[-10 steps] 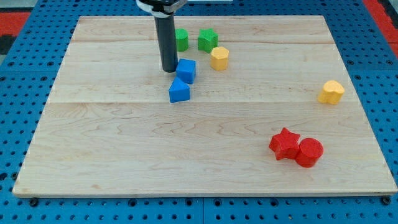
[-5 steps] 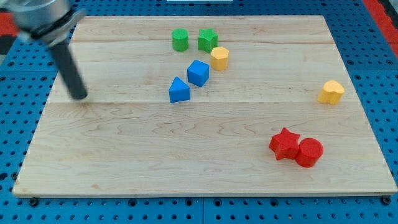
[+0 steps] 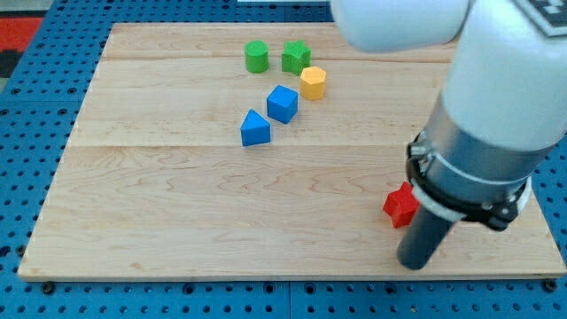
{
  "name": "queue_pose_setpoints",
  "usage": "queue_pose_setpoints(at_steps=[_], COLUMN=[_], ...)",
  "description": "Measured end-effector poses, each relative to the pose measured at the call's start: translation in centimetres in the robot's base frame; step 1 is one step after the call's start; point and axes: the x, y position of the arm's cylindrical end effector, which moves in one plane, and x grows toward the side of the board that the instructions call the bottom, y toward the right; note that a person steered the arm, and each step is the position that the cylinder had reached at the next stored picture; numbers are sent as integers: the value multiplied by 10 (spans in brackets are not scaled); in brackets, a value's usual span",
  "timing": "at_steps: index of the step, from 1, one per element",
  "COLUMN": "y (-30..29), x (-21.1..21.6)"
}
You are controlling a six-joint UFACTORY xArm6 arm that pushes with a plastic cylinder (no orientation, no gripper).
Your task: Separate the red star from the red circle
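The red star [image 3: 400, 206] lies near the board's bottom right; only its left part shows beside the rod. The red circle is hidden behind the arm. My tip [image 3: 414, 265] rests on the board just below and slightly right of the red star, near the board's bottom edge. The arm's large white and grey body [image 3: 483, 133] covers the right side of the view.
A green cylinder [image 3: 256, 57], a green star [image 3: 296, 57] and a yellow hexagon [image 3: 312, 82] sit near the view's top. A blue cube [image 3: 282, 104] and a blue triangular block [image 3: 254, 129] lie below them. The wooden board [image 3: 159, 204] rests on a blue pegboard.
The rod swept from the top middle by the blue cube, to the view's left, then to the bottom right by the red star. The arm now hides the red circle and the yellow block.
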Motion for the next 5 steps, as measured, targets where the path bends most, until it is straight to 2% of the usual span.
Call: queue_pose_setpoints(at_steps=[1,2,3,4,5], y=[5,5,-38,-60,-28], x=[-60,-102,-133,-154,-156])
